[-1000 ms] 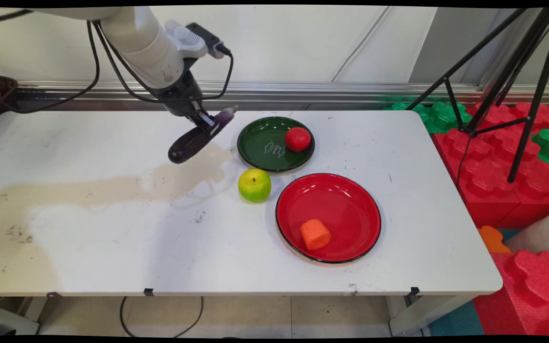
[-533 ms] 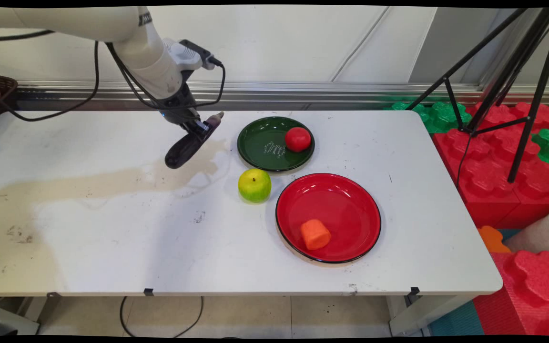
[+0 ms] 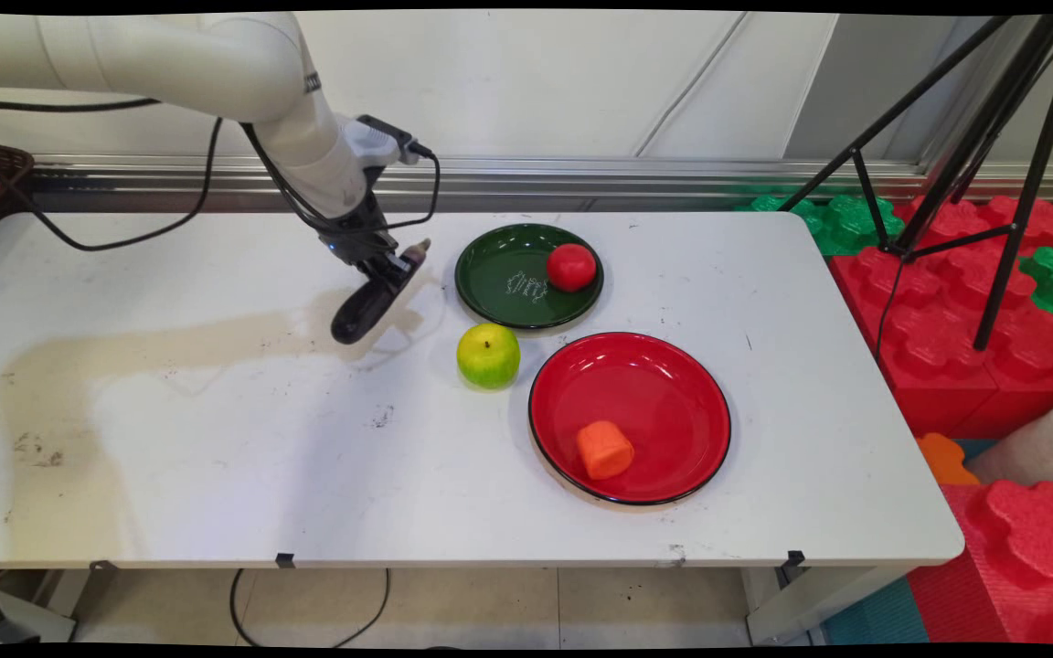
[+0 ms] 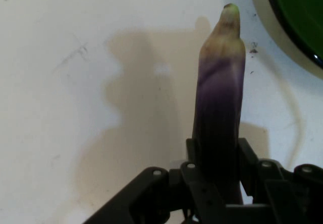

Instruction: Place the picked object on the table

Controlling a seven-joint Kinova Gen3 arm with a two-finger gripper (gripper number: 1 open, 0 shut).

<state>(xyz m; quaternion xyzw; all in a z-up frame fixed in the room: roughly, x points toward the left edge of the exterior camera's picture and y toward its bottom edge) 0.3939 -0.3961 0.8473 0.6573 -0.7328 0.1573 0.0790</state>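
Looks like a robotics lab or test room, not anyone's home. A white robot arm (image 3: 243,73) trailing black cables reaches over a stained white bench (image 3: 216,457), there's a black tripod (image 3: 974,137) at 2 o'clock, and giant red and green foam blocks (image 3: 947,302) are stacked along the plain panelled wall.

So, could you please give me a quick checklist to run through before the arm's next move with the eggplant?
1. Grip: gripper shut on the eggplant, fingers either side: ok.
2. Eggplant off the table: cannot tell; its dark end hangs low.
3. Clearance from the green plate: ok, plate lies to the side.
4. Green apple apart from the eggplant: ok.
5. Red plate has bare room beside the orange piece: ok.
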